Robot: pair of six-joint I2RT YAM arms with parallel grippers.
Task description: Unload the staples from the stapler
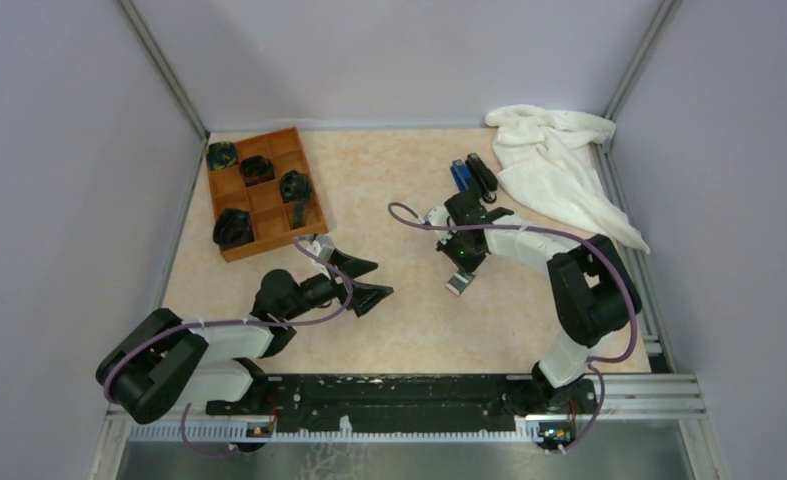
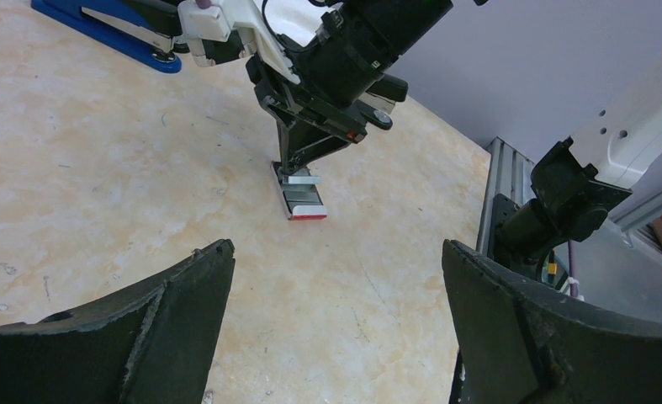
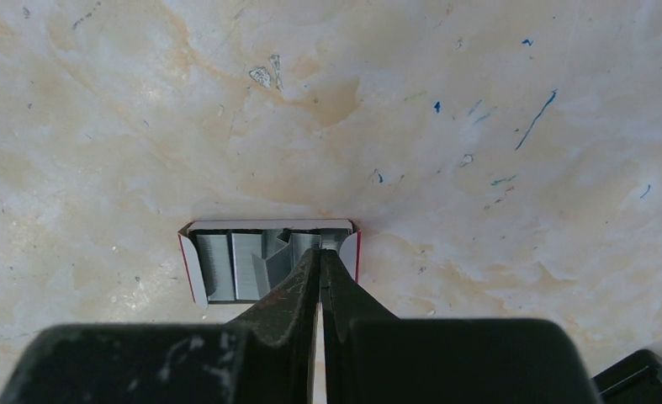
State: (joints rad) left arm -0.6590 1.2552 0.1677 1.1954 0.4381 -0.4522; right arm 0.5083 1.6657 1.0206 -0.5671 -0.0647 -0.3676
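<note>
Left end effector (image 1: 381, 280): fingers wide apart above the marbled beige surface (image 1: 399, 330).
Right end effector (image 3: 319, 252): clamped on silvery-grey metal staple strip (image 2: 302, 178), over small white-and-red box (image 3: 268, 225).

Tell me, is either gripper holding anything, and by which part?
The right gripper looks shut on a staple strip, mid-length, over the box; left gripper holds nothing.

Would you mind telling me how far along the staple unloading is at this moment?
Seemingly done: a staple strip is out, pinched by the shut right gripper over the open white-and-red box. In hand: likely setting it in there. Left: releasing; the black stapler lies by the towel, and whether it is empty cannot be told. The left gripper hangs open.
</note>
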